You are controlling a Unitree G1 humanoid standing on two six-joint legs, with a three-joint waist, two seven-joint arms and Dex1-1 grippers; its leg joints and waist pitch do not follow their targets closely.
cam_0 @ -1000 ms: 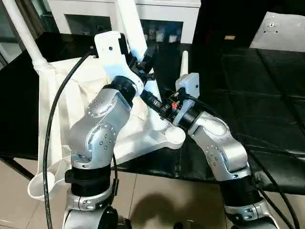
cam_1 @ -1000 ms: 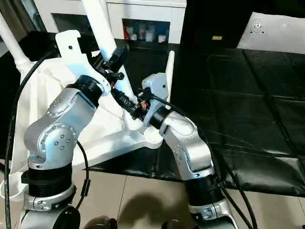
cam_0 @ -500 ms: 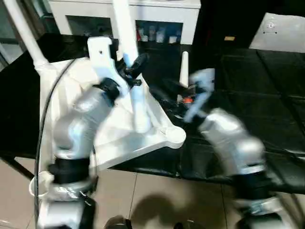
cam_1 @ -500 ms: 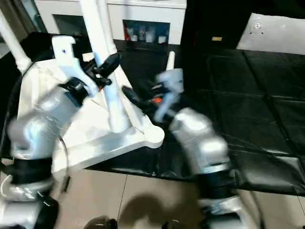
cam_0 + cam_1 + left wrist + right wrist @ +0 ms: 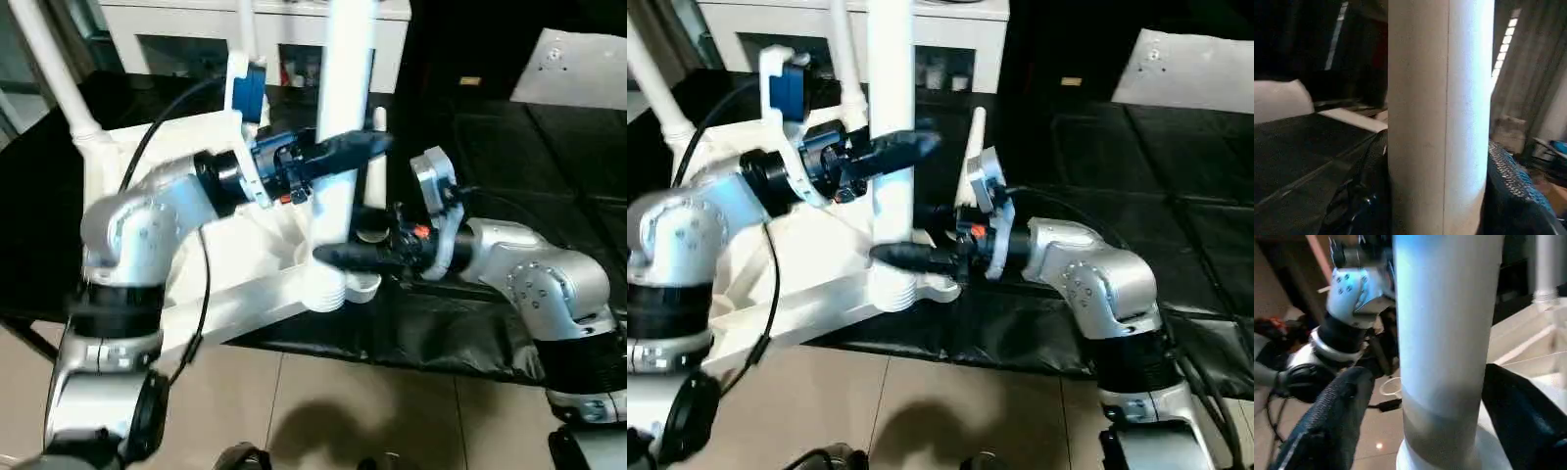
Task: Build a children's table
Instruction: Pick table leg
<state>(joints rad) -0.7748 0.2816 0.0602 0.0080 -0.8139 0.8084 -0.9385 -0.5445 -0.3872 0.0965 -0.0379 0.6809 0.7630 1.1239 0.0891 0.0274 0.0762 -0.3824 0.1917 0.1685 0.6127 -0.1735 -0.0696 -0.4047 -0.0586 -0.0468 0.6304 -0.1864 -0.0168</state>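
White leg gripped high, straddled low

White tabletop [image 5: 176, 245] lies upside down on the black counter [image 5: 490, 157]. An upright leg [image 5: 338, 176] is held clear of its near corner socket. Left end effector [image 5: 343, 149] is clenched on the leg; right end effector [image 5: 355, 257], below it, straddles the base with its fingers apart, not gripping. A tilted leg could cross-thread or topple. No writing is legible.
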